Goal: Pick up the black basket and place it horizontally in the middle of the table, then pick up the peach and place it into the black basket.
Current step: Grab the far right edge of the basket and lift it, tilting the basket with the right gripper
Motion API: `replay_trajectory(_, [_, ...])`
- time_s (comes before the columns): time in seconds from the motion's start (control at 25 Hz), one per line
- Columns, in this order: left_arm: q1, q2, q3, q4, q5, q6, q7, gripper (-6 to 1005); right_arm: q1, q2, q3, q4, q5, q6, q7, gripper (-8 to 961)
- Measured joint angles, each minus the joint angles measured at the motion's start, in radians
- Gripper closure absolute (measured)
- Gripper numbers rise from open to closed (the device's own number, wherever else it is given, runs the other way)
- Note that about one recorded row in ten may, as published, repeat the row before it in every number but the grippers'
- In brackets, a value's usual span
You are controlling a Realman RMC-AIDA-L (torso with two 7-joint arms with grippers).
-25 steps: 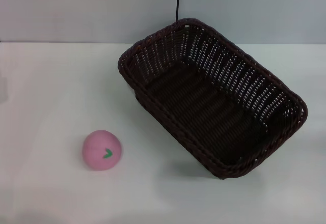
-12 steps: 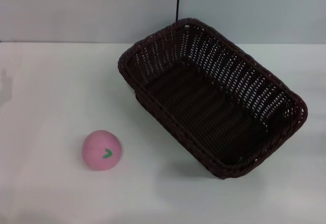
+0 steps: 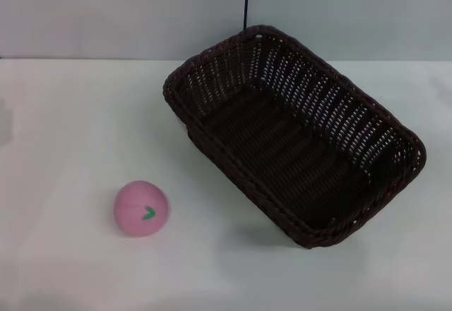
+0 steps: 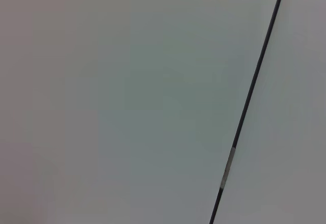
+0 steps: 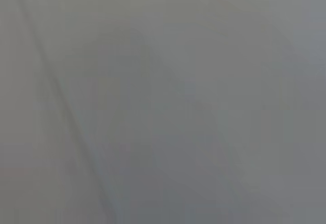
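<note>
We see the black basket (image 3: 293,138) resting on the table (image 3: 70,113), set at a slant: one short end lies close to the far edge near its middle, and the long body runs toward the near right corner, so its long sides cross the table diagonally instead of lying parallel to the far edge. It stands upright on its base, open side up, and we see nothing inside it but its own dark weave.

The peach (image 3: 141,208) sits on the bare white surface toward the near left corner, well apart from the basket (its green V mark faces us).

Neither gripper appears in any view, so we cannot tell whether either pincer is wide, narrow or holding anything. The left wrist view shows what may be a pale wall crossed by a thin dark line (image 4: 250,98); the right wrist view shows a grey surface crossed by a faint slanting line.
</note>
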Motion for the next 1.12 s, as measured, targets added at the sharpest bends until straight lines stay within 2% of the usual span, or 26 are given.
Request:
replay_trajectory(0.04, [0.0,0.0,0.0,0.0,0.0,0.0,0.0,330,0.0,0.0,0.0,0.0,0.0,0.0,0.0,314])
replay_trajectory(0.16, [-0.003,0.0,0.001,0.0,0.0,-0.007,0.0,331,0.072,-0.043,-0.025,-0.066,-0.131,-0.089,0.159,317])
replay_trajectory(0.36, [-0.005,-0.001,0.007,-0.003,0.0,-0.01,0.0,331,0.231,-0.094,-0.03,-0.144,-0.423,-0.232,0.339,322])
replay_trajectory(0.4, [-0.005,-0.001,0.008,-0.004,0.0,-0.01,0.0,332,0.289,-0.109,-0.041,-0.16,-0.525,-0.276,0.386,323])
replay_trajectory(0.44, [-0.005,-0.001,0.008,-0.004,0.0,-0.01,0.0,332,0.289,-0.109,-0.041,-0.16,-0.525,-0.276,0.386,324])
replay_trajectory(0.52, [-0.002,-0.002,0.009,-0.007,0.0,-0.01,0.0,332,0.355,-0.119,-0.106,-0.2,-0.662,-0.32,0.438,326])
replay_trajectory(0.56, [0.0,-0.002,0.009,-0.009,0.0,-0.01,0.0,332,0.38,-0.119,-0.176,-0.215,-0.728,-0.323,0.458,327])
replay_trajectory(0.76, [0.003,-0.002,0.009,-0.01,0.0,-0.01,0.0,333,0.406,-0.113,-0.266,-0.203,-0.803,-0.305,0.472,332])
replay_trajectory(0.8, [0.003,-0.003,0.009,-0.012,0.0,-0.01,0.0,333,0.414,-0.105,-0.309,-0.189,-0.826,-0.28,0.476,334])
replay_trajectory(0.88, [0.004,-0.004,0.009,-0.012,0.0,-0.01,0.0,333,0.415,-0.099,-0.327,-0.183,-0.829,-0.265,0.479,336])
replay_trajectory(0.92, [0.004,-0.004,0.009,-0.012,0.0,-0.01,0.0,334,0.414,-0.087,-0.359,-0.174,-0.832,-0.231,0.486,337])
replay_trajectory(1.12, [0.004,-0.005,0.016,-0.013,0.0,-0.009,-0.003,335,0.409,-0.066,-0.395,-0.157,-0.834,-0.188,0.489,342])
